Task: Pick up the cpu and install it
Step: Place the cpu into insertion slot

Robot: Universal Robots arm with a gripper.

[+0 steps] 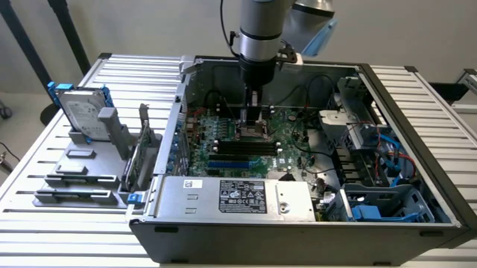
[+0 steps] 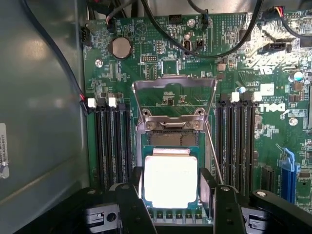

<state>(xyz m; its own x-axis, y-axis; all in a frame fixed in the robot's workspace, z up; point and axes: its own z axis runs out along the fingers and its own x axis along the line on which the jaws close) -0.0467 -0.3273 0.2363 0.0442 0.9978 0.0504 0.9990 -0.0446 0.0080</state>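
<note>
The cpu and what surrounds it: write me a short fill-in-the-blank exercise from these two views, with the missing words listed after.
1. Over the motherboard, the cpu is above the ____, between the claw's fingers.
2. The metal load plate is flipped ____.
3. The hard drive stands outside the computer case, on the exterior view's ____.

Missing words: socket; open; left.
</note>
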